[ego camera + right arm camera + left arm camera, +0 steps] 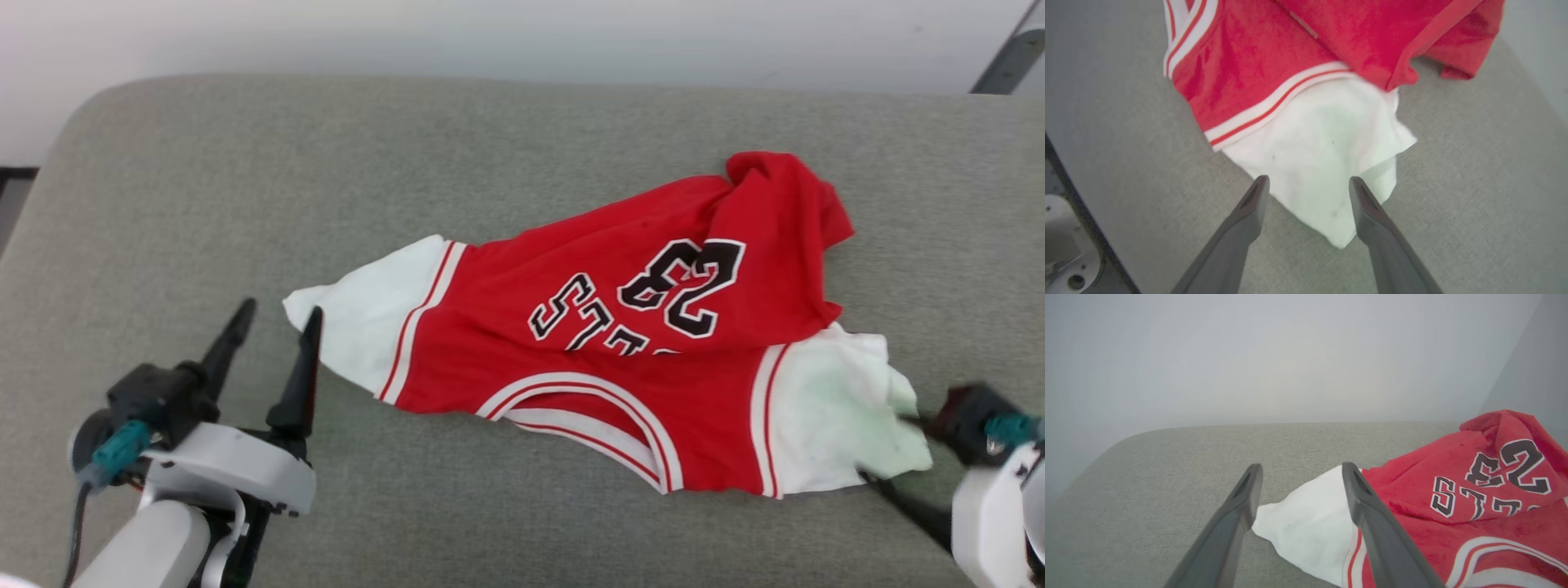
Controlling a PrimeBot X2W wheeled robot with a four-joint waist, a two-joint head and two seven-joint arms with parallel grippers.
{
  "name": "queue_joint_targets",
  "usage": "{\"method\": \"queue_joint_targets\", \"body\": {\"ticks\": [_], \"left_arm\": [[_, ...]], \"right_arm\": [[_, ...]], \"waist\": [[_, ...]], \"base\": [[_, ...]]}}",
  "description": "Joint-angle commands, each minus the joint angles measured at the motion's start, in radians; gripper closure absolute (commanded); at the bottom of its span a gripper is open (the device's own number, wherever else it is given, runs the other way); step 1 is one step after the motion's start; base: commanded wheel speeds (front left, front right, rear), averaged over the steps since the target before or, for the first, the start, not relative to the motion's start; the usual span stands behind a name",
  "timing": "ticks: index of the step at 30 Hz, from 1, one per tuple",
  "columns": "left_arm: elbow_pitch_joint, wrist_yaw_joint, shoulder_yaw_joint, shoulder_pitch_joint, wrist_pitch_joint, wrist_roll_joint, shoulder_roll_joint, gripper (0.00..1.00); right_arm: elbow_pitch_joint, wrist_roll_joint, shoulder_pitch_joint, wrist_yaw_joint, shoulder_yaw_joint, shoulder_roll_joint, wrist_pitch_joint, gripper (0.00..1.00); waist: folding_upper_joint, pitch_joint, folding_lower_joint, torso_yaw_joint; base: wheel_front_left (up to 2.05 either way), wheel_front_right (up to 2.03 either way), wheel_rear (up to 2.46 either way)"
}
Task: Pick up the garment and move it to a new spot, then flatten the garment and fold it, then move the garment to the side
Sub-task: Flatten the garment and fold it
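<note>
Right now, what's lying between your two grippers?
Only the shirt, in the head view: one white sleeve by the left gripper, the other by the right gripper.

The number 23 [684,287], black with a white outline, stands upside down on the red front of the garment [490,327], right of centre in the head view. Just below it, matching block lettering [563,306] also runs inverted: an S and two L-like strokes can be read before a fold cuts off the rest. The left wrist view shows both at its right edge.
</note>
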Motion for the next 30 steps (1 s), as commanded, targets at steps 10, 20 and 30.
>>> {"method": "queue_joint_targets", "body": {"ticks": [10, 20, 30], "left_arm": [[-0.089, -0.072, 0.234, 0.107, -0.006, 0.181, -0.179, 0.00], [-0.061, -0.177, 0.348, 0.119, -0.006, 0.263, -0.285, 0.00], [-0.025, -0.263, 0.371, 0.090, -0.002, 0.337, -0.242, 0.00]], "right_arm": [[-0.059, 0.029, -0.201, -0.002, 0.325, -0.130, 0.095, 0.00], [0.107, -0.008, -0.311, -0.003, 0.489, -0.064, 0.016, 0.15], [0.162, -0.032, -0.283, -0.003, 0.506, -0.024, -0.014, 1.00]], "waist": [[0.0000, 0.088, 0.0000, 0.101], [0.0000, 0.123, 0.0000, 0.143], [0.0000, 0.106, 0.0000, 0.119]], "base": [[0.00, 0.00, 0.00], [0.00, 0.00, 0.00], [0.00, 0.00, 0.00]]}}
